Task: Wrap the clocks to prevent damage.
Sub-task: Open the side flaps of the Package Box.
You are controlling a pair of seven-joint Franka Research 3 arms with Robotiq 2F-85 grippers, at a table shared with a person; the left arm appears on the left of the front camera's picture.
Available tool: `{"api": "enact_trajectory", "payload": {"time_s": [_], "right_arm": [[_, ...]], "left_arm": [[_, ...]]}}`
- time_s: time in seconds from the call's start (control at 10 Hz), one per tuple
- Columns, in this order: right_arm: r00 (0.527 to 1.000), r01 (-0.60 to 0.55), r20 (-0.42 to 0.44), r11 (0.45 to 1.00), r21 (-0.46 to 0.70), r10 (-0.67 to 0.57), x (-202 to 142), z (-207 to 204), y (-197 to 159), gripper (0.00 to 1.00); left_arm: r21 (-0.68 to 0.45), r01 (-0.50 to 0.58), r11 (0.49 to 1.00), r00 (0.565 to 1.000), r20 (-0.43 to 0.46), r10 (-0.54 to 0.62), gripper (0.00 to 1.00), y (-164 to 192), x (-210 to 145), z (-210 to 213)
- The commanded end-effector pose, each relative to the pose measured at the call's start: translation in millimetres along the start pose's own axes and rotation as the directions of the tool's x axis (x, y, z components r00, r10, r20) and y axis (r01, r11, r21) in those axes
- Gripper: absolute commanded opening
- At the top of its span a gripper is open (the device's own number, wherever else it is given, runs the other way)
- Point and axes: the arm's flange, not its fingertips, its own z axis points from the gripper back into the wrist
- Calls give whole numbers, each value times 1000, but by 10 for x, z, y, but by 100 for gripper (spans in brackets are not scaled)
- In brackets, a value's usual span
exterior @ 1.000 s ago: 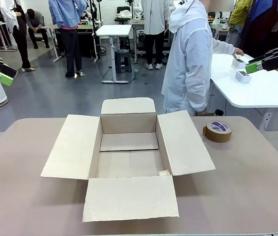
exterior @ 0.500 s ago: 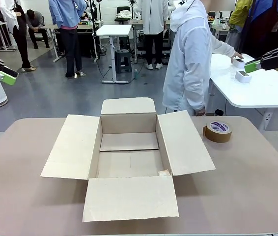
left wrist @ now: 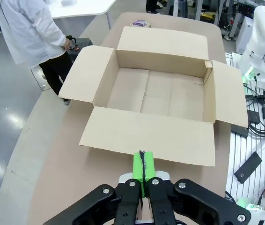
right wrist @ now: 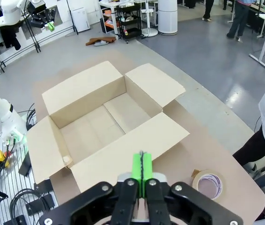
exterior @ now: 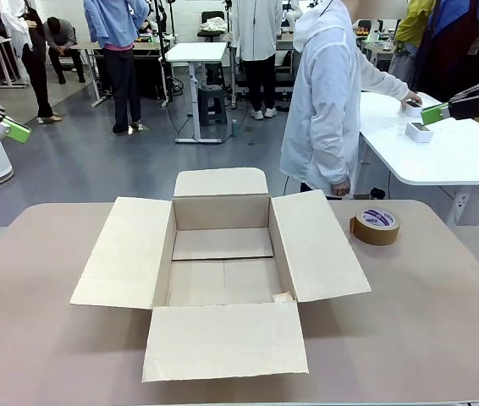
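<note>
Clocks: where they lay could not be told from these views.
Carton (exterior: 222,211): brown corrugated cardboard, open at mid-bench, with its four flaps splayed outward. The inside was bare, and a small pale tab (exterior: 283,297) stood at the near-right inner corner.
Carton edges: the near flap ended close to the bench's near edge. Free surface lay beyond both side flaps.
Tape roll (exterior: 376,226): a brown ring with a white-and-blue printed core. It lay flat on the bench, right of the far-right flap and apart from it.
Bench (exterior: 443,321): smooth, matte and pinkish-brown, with rounded corners.
Left end effector (exterior: 15,129): clenched, green pads pressed together on nothing. It was raised off the bench's left side, well apart from the carton.
Right end effector (exterior: 434,113): clenched the same way and empty, raised at the right over a white table (exterior: 459,152).
Person (exterior: 324,101): in a white coat, standing beyond the bench's far edge. One hand reached to small white boxes (exterior: 418,131) on that white table.
Room: glossy grey floor (exterior: 96,169), open behind the bench.
</note>
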Motion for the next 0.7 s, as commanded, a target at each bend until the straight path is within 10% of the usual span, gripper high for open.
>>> {"api": "enact_trajectory", "payload": {"time_s": [0.0,0.6], "right_arm": [[1000,-3,-9,1000,23,3,-44,-28,7,0],[973,127,-193,992,3,-124,44,-1366,443,0]], "left_arm": [[-16,-8,1000,1000,9,8,0,-10,-17,-33],[-124,-156,980,970,-204,129,0,-53,374,-1191]]}}
